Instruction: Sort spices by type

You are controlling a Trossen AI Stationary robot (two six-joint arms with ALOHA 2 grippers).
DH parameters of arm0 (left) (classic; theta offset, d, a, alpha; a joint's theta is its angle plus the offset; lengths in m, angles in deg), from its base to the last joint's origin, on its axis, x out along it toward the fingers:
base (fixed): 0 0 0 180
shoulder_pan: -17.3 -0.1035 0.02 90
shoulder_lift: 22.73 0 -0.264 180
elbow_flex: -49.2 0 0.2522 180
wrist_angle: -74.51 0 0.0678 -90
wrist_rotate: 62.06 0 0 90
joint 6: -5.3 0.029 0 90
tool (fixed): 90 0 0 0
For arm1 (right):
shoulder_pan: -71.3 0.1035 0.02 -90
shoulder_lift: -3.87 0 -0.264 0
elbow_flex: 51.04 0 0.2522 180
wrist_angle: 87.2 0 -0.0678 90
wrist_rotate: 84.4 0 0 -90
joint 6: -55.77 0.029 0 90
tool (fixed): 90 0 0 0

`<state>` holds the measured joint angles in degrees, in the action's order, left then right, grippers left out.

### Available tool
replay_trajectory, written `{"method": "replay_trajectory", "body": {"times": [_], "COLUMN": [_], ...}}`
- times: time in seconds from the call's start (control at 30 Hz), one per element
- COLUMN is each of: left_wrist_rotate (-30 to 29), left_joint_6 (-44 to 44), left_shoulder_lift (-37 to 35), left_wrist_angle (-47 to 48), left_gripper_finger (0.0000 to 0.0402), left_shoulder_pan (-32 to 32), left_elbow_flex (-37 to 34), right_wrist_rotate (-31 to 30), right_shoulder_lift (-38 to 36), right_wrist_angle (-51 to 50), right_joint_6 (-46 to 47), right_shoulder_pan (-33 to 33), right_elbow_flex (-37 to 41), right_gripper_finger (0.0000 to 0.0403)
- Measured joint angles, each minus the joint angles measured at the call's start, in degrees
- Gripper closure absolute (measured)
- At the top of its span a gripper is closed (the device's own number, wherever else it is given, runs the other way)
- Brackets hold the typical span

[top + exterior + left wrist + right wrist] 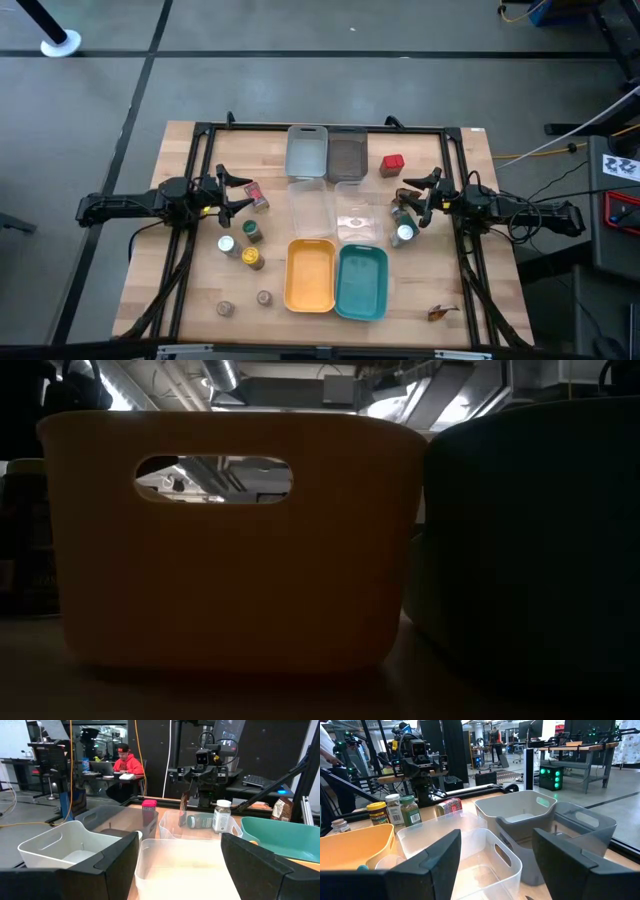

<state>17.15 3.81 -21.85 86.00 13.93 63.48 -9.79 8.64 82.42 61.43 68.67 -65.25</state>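
L gripper (232, 192) sits at the table's left side, pointing toward the middle, fingers spread wide w/ nothing between them; a red-and-white tin (256, 196) lies just beside its tips. Below it in the high view stand a white-lidded jar (226, 243), a green-lidded jar (251, 230) and a yellow-lidded jar (252, 258), close together; nearer the front edge, two small brown jars (226, 308) (264, 298), a bit apart. Centre of table holds the trays in two columns: light grey tray (307, 152) & dark grey tray (347, 152) at the back, two clear trays (310, 209) (358, 216) in the middle, yellow tray (310, 275) & teal tray (362, 281) at the front. All trays look bare inside, as far as high view shows. Low view is filled by the yellow tray's wall (230, 550) and the teal tray beside it. A red box (391, 164) stands right of the dark grey tray. R gripper (418, 198) is at the table's right side, facing inward, fingers also spread wide, holding nothing; a jar lying on its side (402, 213) and an upright white-lidded jar (405, 234) are just by its tips. A small brown packet (439, 312) lies near the front right corner. A person in a red top (126, 764) sits in the room beyond.
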Motion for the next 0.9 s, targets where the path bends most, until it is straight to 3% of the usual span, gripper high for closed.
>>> {"method": "replay_trajectory", "body": {"times": [0.73,0.9], "left_wrist_rotate": [0.0,0.0], "left_joint_6": [-0.04,-4.73], "left_shoulder_lift": [0.0,0.01], "left_wrist_angle": [0.0,-0.01], "left_gripper_finger": [0.0134,0.0134], "left_shoulder_pan": [0.0,0.0], "left_elbow_flex": [0.0,0.01], "right_wrist_rotate": [0.02,0.0], "right_shoulder_lift": [0.0,0.0], "right_wrist_angle": [0.0,0.0], "right_joint_6": [0.0,0.0], "right_shoulder_pan": [-0.01,-0.02], "right_elbow_flex": [0.0,-0.01], "right_gripper_finger": [0.016,0.016]}}
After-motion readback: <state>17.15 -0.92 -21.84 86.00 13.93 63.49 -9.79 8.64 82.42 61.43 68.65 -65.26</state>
